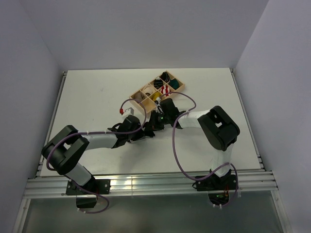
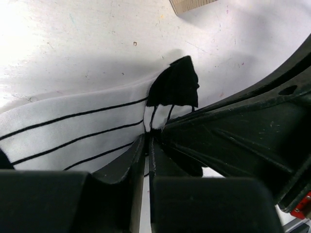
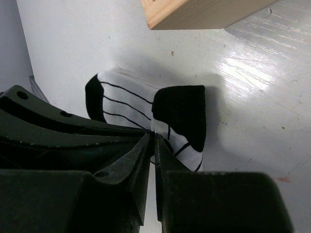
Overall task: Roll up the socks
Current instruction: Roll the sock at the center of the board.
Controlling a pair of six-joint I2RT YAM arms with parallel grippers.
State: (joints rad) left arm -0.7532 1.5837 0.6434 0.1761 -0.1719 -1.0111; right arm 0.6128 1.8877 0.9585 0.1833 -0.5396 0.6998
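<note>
A white sock (image 2: pixel 73 128) with thin black stripes lies on the table, its black toe (image 2: pixel 176 87) folded back over it. My left gripper (image 2: pixel 149 135) is shut on the fabric just below that fold. In the right wrist view the same sock (image 3: pixel 126 99) shows its black end (image 3: pixel 181 116) doubled over, and my right gripper (image 3: pixel 155 138) is shut on its near edge. From above, the left gripper (image 1: pixel 141 132) and the right gripper (image 1: pixel 154 121) meet tip to tip and hide the sock. Something mustard-yellow (image 1: pixel 156 98) shows in a near compartment of the wooden box.
A wooden divided box (image 1: pixel 137 92) stands just behind the grippers, with rolled bundles in its compartments. Its corner (image 3: pixel 194 12) hangs close above the sock in the right wrist view. White walls enclose the table on three sides.
</note>
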